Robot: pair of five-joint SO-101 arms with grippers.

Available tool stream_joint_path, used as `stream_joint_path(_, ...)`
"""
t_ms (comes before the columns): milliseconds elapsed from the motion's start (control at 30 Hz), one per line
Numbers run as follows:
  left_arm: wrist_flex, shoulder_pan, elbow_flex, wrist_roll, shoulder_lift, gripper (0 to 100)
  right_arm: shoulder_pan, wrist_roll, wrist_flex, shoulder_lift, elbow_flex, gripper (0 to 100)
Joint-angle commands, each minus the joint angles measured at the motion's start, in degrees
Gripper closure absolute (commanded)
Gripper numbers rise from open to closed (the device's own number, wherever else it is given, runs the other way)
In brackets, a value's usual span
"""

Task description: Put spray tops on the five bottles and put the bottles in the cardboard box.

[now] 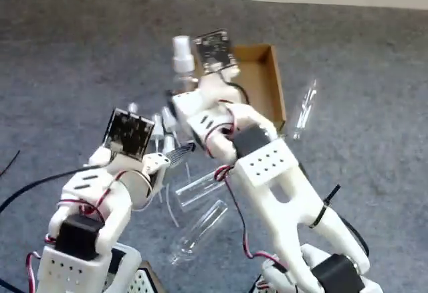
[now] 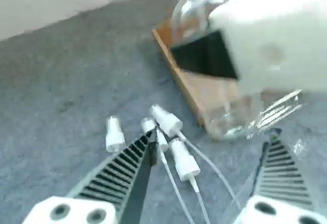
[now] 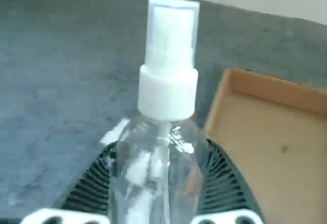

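My right gripper [image 3: 161,157] is shut on a clear bottle [image 3: 153,168] with a white spray top [image 3: 169,65] fitted. It holds the bottle upright [image 1: 182,71] just left of the cardboard box [image 1: 257,72]. My left gripper [image 2: 212,139] is open and hovers over several loose spray tops [image 2: 176,155] with thin tubes on the carpet. The held bottle [image 2: 235,114] and the right arm's white body are close beyond it. Two bare bottles [image 1: 200,189] [image 1: 199,229] lie between the arms, and a third [image 1: 304,109] lies right of the box.
Grey carpet covers the table. The box [image 3: 265,132] is shallow and open, with nothing visible inside. One spray top [image 2: 115,134] lies a little apart from the others. A black cable [image 1: 10,162] shows at the left edge. Open carpet lies to the far left and right.
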Motion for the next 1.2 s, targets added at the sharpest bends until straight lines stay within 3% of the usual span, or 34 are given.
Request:
stream_joint_path(0,-6.59,0.13,4.26,0.44,-0.84,70,-2.59,-0.18,3.56,-0.4,-4.62,99.4)
stream_joint_path(200,-11.87,-5.41,7.96,-0.88,-0.84,70,-2.59,-0.09,9.71,-0.4,-4.7,99.4)
stream_joint_path(767,-14.33,-5.49,11.56,-3.08,-1.01,70,-0.04,3.16,13.76,-0.4,-4.97,99.4)
stream_joint_path(967,-12.4,-5.41,11.3,-3.08,-1.45,70,8.66,9.32,-0.92,2.95,-9.19,99.4)
stream_joint_path(1167,-12.48,-5.85,12.26,-3.08,-1.45,70,12.35,11.16,-12.79,22.73,-24.66,99.4)
